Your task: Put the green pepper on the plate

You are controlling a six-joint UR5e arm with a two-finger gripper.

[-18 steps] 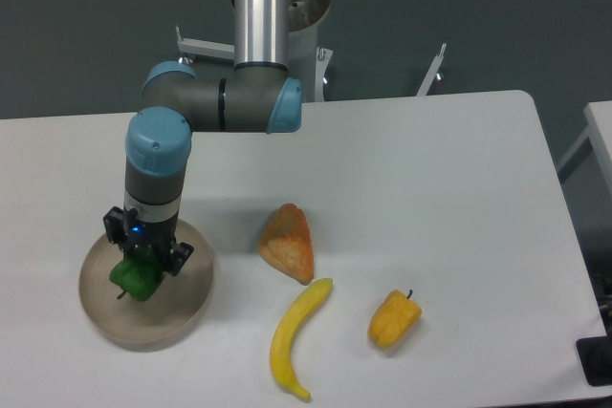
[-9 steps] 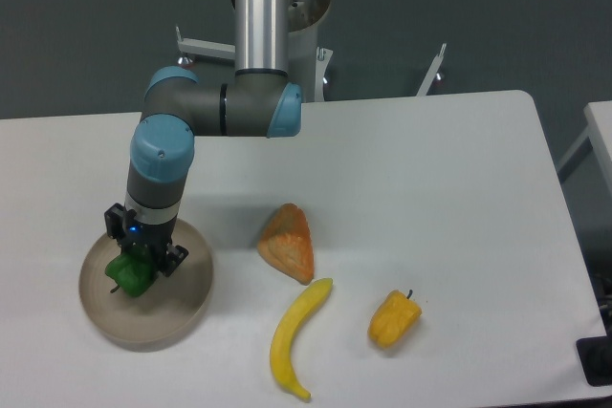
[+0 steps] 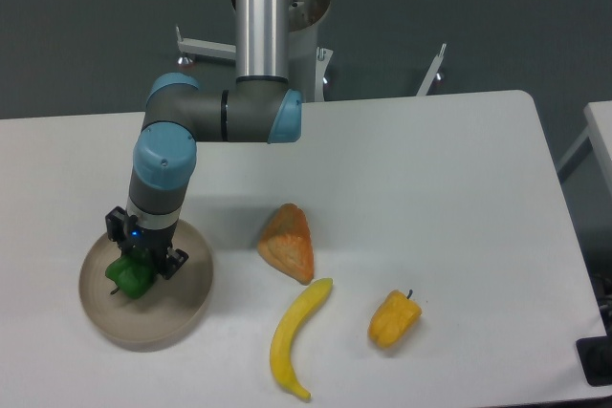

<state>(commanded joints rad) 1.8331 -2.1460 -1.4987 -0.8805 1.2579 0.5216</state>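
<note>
The green pepper [image 3: 130, 277] is small, glossy and lumpy, and it sits low inside the beige plate [image 3: 186, 308] at the table's front left. My gripper [image 3: 139, 263] comes down at a tilt over the plate from the arm above, and its black fingers close around the pepper's upper part. The pepper looks to be resting on or just above the plate's floor; contact cannot be told. The plate's rim is visible all round except behind the gripper.
An orange-brown wedge of bread [image 3: 288, 243] lies right of the plate. A yellow banana [image 3: 295, 334] and a yellow-orange pepper [image 3: 394, 319] lie near the front edge. The arm's base column [image 3: 261, 7] stands at the back.
The gripper with the green pepper has stayed in about the same spot over the plate. The arm's elbow has swung a little to the right. Other objects are unmoved.
</note>
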